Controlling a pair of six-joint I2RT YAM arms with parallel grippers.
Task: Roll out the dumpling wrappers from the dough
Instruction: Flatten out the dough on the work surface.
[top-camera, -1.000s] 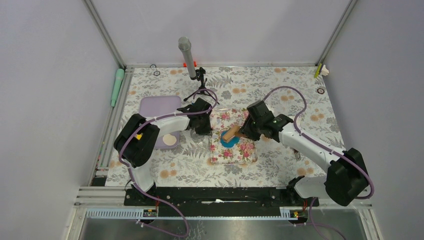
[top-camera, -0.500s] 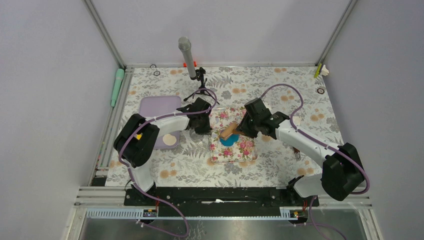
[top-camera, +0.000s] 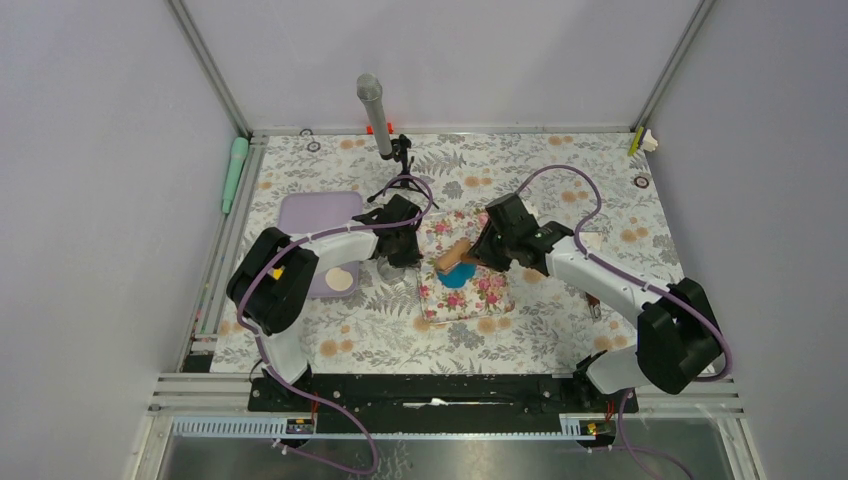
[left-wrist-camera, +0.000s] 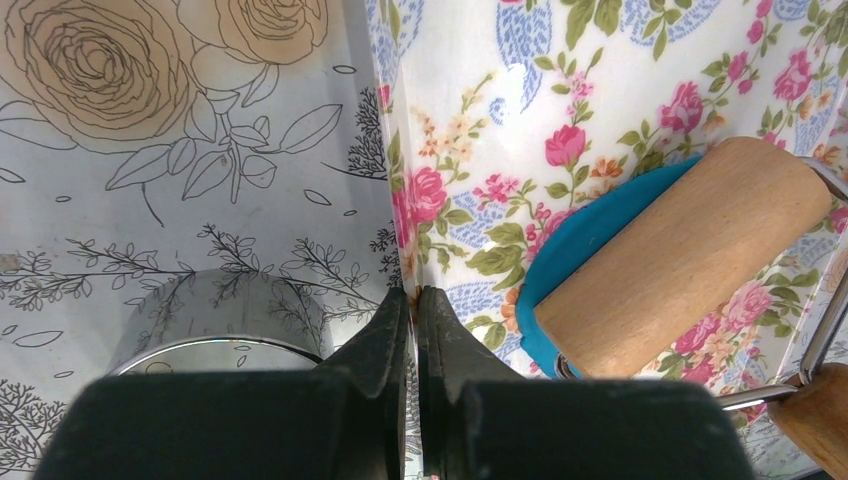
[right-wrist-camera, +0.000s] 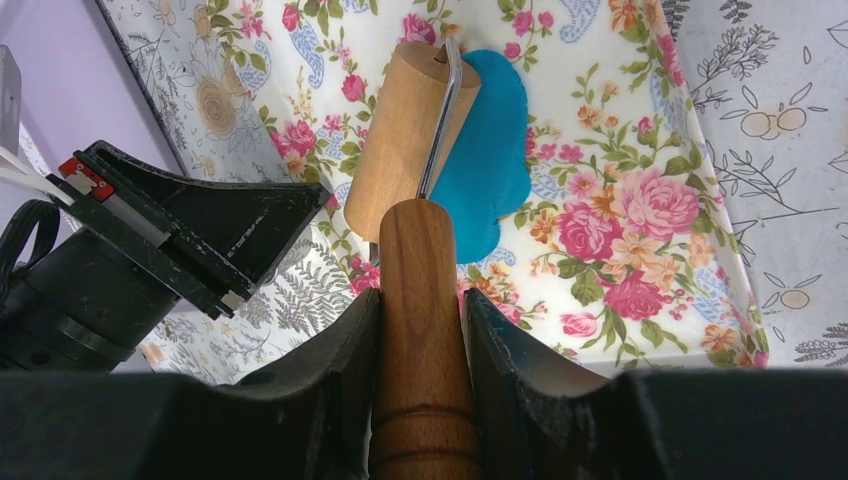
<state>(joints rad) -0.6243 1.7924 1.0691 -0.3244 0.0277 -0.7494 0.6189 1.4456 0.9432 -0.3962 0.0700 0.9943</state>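
Observation:
The dough (top-camera: 457, 279) is a flattened, irregular bright blue sheet on the floral pink mat (top-camera: 478, 300). No clean round wrapper is in view. My right gripper (right-wrist-camera: 422, 300) is shut on the wooden roller's handle (right-wrist-camera: 420, 250). The roller's drum (right-wrist-camera: 405, 130) lies on the far left part of the dough (right-wrist-camera: 487, 170). My left gripper (left-wrist-camera: 413, 295) is shut on the mat's left edge (left-wrist-camera: 405, 200), close beside the dough (left-wrist-camera: 575, 245) and the drum (left-wrist-camera: 680, 250). From above, the left gripper (top-camera: 406, 258) and the right gripper (top-camera: 484, 258) flank the drum (top-camera: 452, 257).
A shiny metal ring (left-wrist-camera: 215, 315) stands on the tablecloth just left of my left fingers. A lilac tray (top-camera: 318, 213) with a cream disc (top-camera: 340, 280) in it lies to the left. A microphone on its stand (top-camera: 376, 115) is at the back. A green tool (top-camera: 235, 170) lies at the far left edge.
My right arm has pushed the roller toward the far left over the dough. The mat has shifted slightly with it. The left gripper has stayed shut on the mat's edge.

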